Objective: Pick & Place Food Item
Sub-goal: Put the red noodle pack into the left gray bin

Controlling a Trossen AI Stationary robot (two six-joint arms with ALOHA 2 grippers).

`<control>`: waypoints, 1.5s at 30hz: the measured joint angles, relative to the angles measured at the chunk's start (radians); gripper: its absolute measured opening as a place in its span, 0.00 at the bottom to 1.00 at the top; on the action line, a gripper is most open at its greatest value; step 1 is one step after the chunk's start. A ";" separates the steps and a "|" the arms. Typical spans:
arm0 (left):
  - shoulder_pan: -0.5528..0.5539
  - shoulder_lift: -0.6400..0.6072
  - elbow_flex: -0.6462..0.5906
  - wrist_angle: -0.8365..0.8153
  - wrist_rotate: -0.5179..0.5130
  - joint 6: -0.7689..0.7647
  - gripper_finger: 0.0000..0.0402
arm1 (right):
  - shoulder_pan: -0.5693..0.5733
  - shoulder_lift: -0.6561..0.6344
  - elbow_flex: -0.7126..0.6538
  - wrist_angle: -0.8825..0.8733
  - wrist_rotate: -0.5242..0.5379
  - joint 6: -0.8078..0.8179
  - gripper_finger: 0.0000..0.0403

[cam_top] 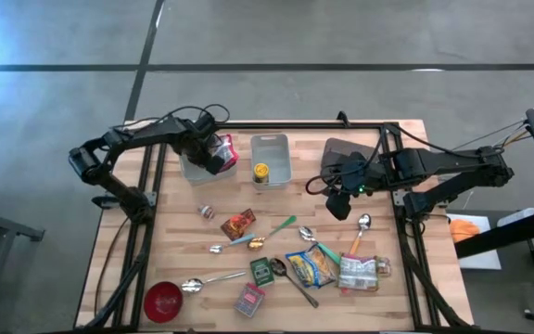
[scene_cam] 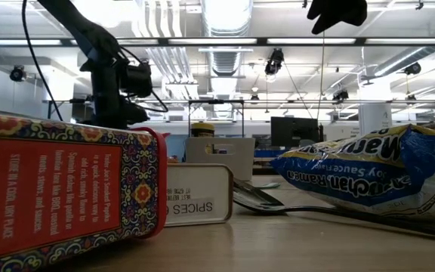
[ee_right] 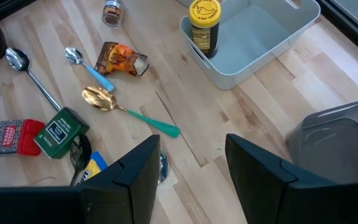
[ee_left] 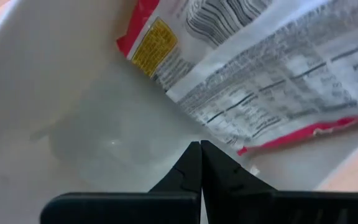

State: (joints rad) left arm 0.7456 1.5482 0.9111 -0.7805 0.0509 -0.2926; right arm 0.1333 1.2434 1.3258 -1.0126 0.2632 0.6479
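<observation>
A red-and-white food packet (ee_left: 260,68) lies slanting inside a white bin (ee_left: 73,93) at the table's far left. In the high view the packet (cam_top: 223,153) shows at that bin's right wall. My left gripper (ee_left: 201,149) points down into this bin, shut, with nothing between its fingers, its tips close beside the packet's red-trimmed edge. My right gripper (ee_right: 191,155) hangs open above the table's right half, clear of everything. A second white bin (cam_top: 272,158) holds a yellow-lidded jar (cam_top: 261,173). My left gripper's shut fingertips (ee_left: 194,155) stand over the bin's floor, right by the packet's lower edge (ee_left: 235,146). I cannot tell whether they touch it.
A dark grey open box (cam_top: 350,153) sits at the far right. The middle and near table hold an orange snack packet (cam_top: 237,224), a small spice jar (cam_top: 207,211), several spoons, tins, ramen packs (cam_top: 358,273) and a red bowl (cam_top: 163,300).
</observation>
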 joint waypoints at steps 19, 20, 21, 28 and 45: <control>-0.038 0.047 -0.047 0.118 -0.007 -0.049 0.00 | 0.000 0.000 0.000 0.000 -0.012 0.007 0.44; -0.042 0.049 -0.046 0.125 -0.008 -0.049 0.00 | 0.000 0.000 0.000 0.000 -0.012 0.008 0.44; -0.046 0.050 -0.046 0.135 -0.008 -0.052 0.00 | 0.000 0.000 0.000 0.000 -0.012 0.012 0.44; -0.048 0.050 -0.045 0.174 0.000 -0.070 0.00 | 0.017 0.000 0.000 -0.002 -0.012 0.031 0.44; -0.058 0.052 -0.049 0.263 0.143 -0.020 0.00 | 0.046 0.000 0.000 -0.001 -0.009 0.060 0.44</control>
State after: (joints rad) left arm 0.6872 1.6001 0.8623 -0.5175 0.1940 -0.3130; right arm 0.1795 1.2430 1.3254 -1.0138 0.2539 0.7082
